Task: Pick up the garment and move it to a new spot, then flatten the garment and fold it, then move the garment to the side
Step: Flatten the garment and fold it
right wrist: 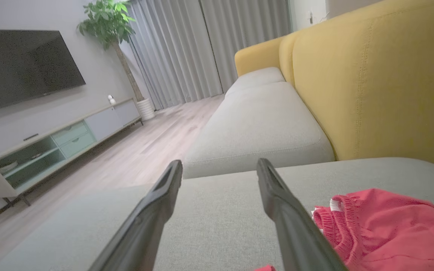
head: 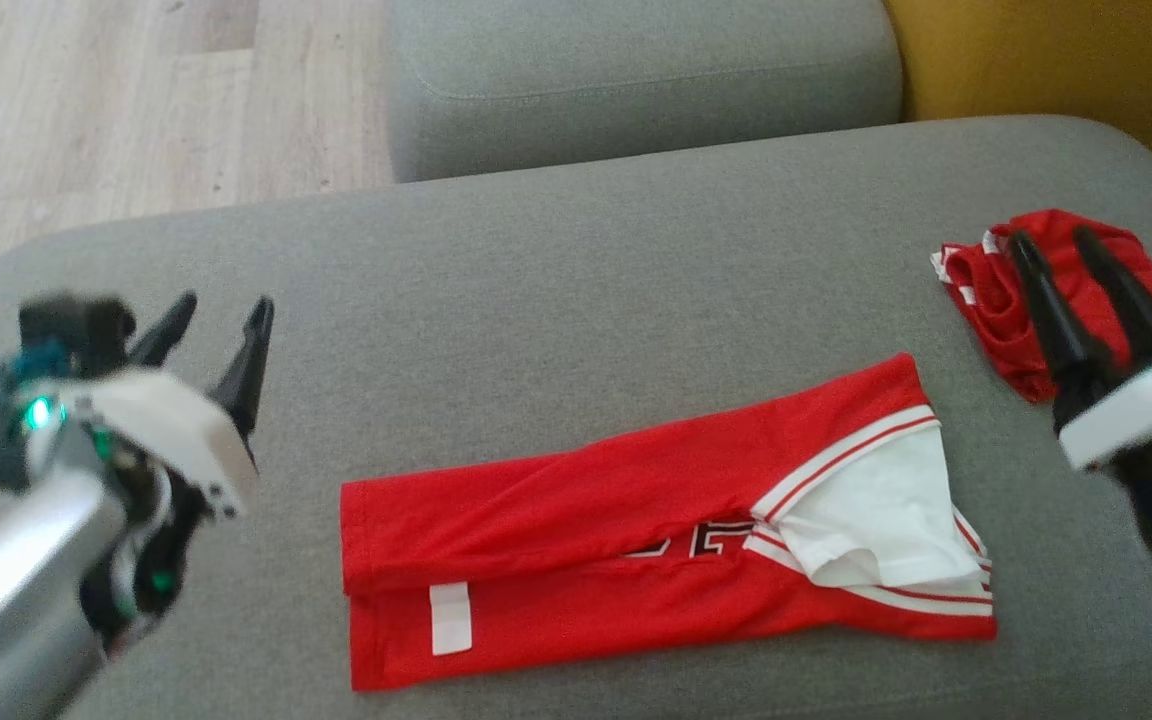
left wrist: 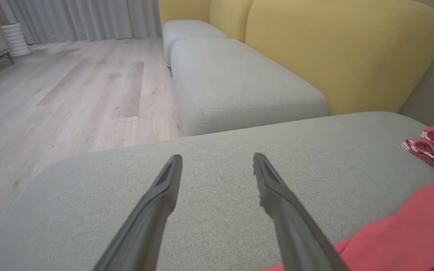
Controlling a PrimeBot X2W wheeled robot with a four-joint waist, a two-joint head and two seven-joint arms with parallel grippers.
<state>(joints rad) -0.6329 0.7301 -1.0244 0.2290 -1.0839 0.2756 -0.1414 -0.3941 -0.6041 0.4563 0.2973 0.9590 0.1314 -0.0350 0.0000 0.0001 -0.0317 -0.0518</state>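
The garment (head: 576,530), a red jersey with white trim and a white label, lies folded lengthwise on the grey sofa cushion (head: 556,280); its edge also shows as pink-red cloth in the left wrist view (left wrist: 401,233). My left gripper (head: 226,302) hovers open to the left of it, with nothing between its fingers (left wrist: 217,158). At the right, my right gripper (head: 1053,238) is open and empty above a second, crumpled red piece (head: 996,310), well apart from the jersey (right wrist: 220,162).
The crumpled red piece (right wrist: 382,226) lies near the cushion's far right corner. Another grey cushion (head: 636,80) adjoins at the back, with a yellow backrest (head: 1056,60) to the right. Wooden floor (head: 136,100) lies beyond the cushion's left edge.
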